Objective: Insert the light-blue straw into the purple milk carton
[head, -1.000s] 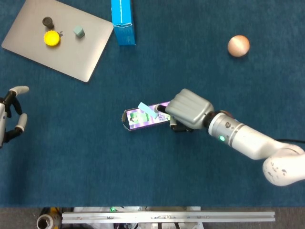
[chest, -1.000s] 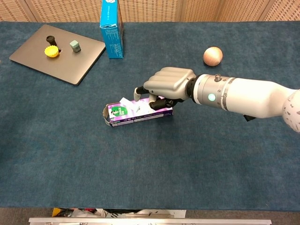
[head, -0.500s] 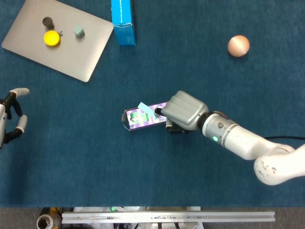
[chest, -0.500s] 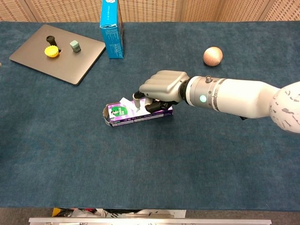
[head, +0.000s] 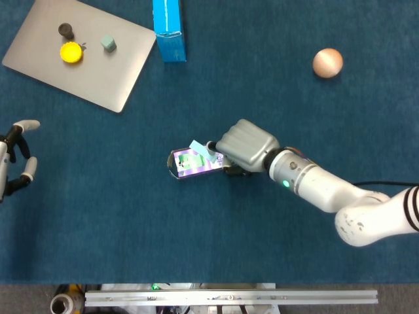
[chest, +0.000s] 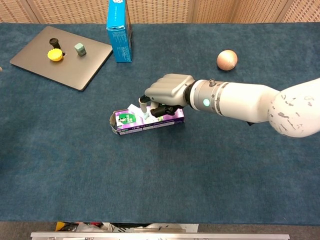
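— What are your fingers (chest: 144, 103) doing?
— My right hand (head: 243, 146) curls over the purple milk carton (head: 194, 163), lying flat on the surface, reaching the light-blue straw (head: 201, 150) just beneath; whether they're grasping it, I cannot tell.
— The left hand (head: 14, 160)?
— Released, idle, far off.

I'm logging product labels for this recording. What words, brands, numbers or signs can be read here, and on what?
None can be read.
Purple milk carton: green and white print, too blurred to read.
Blue box: a pale mark near its top, too small to read.
Right hand and laptop: no text visible.
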Motion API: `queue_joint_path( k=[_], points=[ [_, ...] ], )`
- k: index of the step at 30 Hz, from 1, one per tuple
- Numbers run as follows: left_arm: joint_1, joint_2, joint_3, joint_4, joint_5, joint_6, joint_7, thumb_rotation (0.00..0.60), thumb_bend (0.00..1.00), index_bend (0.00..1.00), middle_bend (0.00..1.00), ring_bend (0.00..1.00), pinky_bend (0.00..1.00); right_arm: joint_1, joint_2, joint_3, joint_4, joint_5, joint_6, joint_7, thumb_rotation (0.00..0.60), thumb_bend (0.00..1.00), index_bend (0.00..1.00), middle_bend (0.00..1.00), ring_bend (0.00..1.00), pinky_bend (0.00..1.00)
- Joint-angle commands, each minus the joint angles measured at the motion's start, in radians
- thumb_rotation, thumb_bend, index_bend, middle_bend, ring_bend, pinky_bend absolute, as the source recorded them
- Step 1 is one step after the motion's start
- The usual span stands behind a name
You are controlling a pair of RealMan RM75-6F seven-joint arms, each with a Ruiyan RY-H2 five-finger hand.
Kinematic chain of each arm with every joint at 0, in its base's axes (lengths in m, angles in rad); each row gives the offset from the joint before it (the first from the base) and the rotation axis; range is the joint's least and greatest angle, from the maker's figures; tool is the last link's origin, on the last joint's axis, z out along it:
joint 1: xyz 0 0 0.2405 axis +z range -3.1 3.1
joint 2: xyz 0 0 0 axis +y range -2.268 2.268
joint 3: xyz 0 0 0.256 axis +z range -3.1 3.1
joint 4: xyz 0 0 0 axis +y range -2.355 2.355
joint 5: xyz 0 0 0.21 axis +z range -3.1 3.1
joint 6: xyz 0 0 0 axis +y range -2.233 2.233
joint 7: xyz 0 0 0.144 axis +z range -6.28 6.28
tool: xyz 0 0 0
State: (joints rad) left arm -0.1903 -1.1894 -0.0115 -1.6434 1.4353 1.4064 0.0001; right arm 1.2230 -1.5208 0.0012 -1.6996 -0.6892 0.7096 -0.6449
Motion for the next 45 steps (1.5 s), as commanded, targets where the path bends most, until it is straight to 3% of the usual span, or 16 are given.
queue_joint_path(
  k=[1, 23, 45],
  points=[
    [0.002, 0.001, -0.001, 0.001, 0.002, 0.0, -0.002, 0.6, 0.38, 0.26, 0.57, 0.58, 0.81, 0.007, -0.005, -0.005, 0.005, 0.005, 0.0, 0.004, 0.123, 1.0, 0.31, 1.0, 1.0, 1.0],
    [0.012, -0.001, -0.01, 0.004, 0.006, -0.017, -0.004, 0.6, 0.38, 0.26, 0.56, 0.57, 0.81, 0.031, -0.003, -0.065, -0.035, 0.027, 0.041, -0.013, 0.124, 1.0, 0.31, 1.0, 1.0, 1.0],
    [0.018, -0.003, -0.015, -0.002, 0.009, -0.025, 0.0, 0.6, 0.38, 0.26, 0.55, 0.57, 0.81, 0.029, 0.008, -0.089, -0.072, 0.025, 0.073, -0.018, 0.123, 1.0, 0.31, 1.0, 1.0, 1.0]
  ],
)
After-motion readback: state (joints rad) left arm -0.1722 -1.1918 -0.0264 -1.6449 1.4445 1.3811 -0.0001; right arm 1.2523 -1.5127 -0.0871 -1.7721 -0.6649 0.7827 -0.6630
